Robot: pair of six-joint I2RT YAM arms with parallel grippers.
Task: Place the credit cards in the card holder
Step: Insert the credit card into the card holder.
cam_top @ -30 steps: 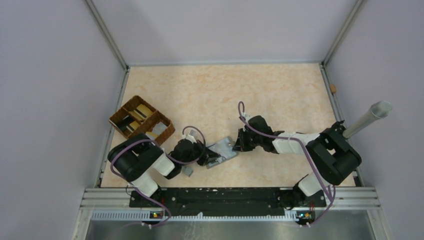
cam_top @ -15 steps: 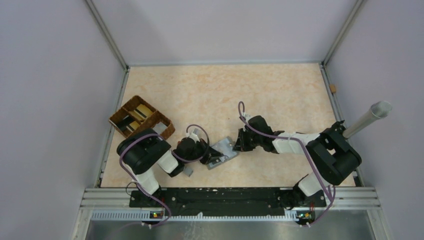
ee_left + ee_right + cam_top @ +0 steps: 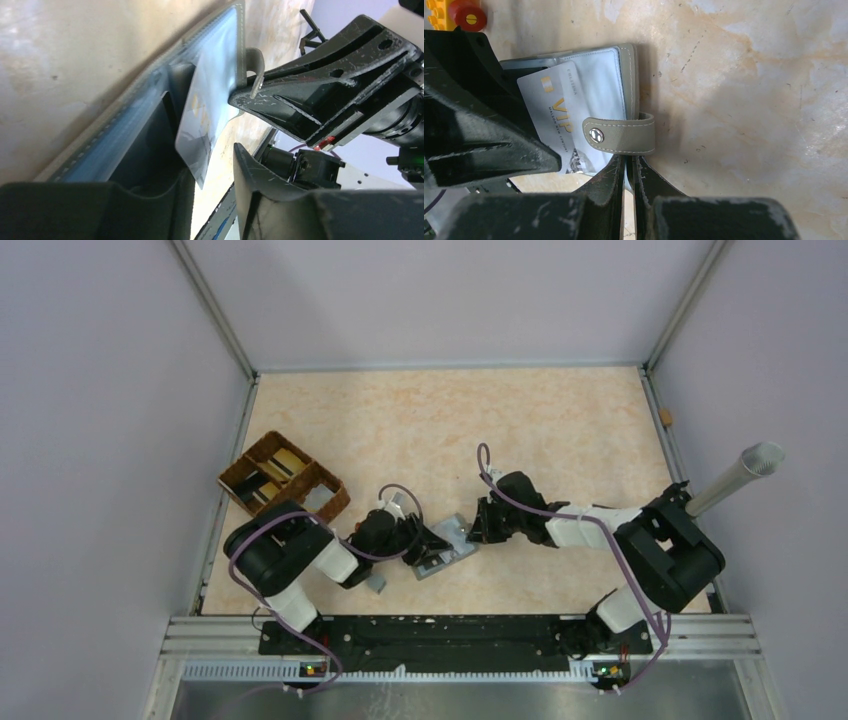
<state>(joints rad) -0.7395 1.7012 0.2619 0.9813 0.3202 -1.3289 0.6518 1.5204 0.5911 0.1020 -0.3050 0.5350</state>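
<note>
Clutter near the card holder (image 3: 596,75): a woven tray (image 3: 245,455) of cards (image 3: 285,462) well to its left, a yellow toy brick (image 3: 439,10) close by. The holder lies open, grey (snap strap (image 3: 619,135) out); a white credit card (image 3: 555,117) reading "VIP" sits half-pocketed. Left gripper (image 3: 428,542) released beside it; right gripper (image 3: 629,167) clenched on the holder's edge.
</note>
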